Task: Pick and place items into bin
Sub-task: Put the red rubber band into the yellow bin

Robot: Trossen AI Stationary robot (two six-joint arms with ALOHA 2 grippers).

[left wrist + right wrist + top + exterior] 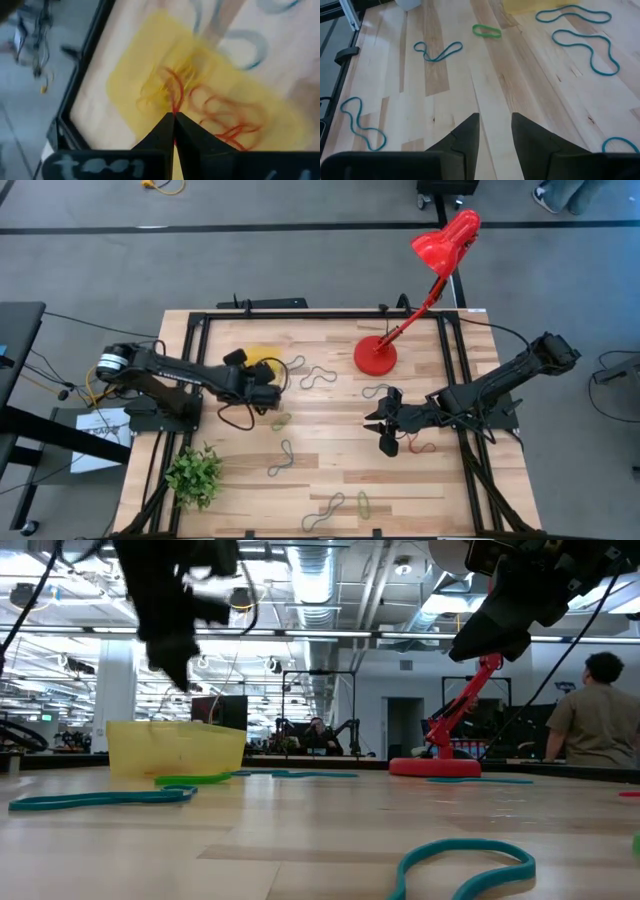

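Over translucent yellow bin [150, 65], left pincer [173, 120] pinching thin red loop [175, 92]

On the bench [330, 430] we count one yellow bin [262, 358], one red lamp [420, 290], one plant [195, 475], two arms and roughly nine loose loops [320, 376].

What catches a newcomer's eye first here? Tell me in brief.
The red lamp leans over the table's far edge, the brightest thing in sight. The left pincer, shut on a red band, hangs over the yellow bin, which holds red and yellow loops. The right pincer waits open above bare wood among scattered bands.
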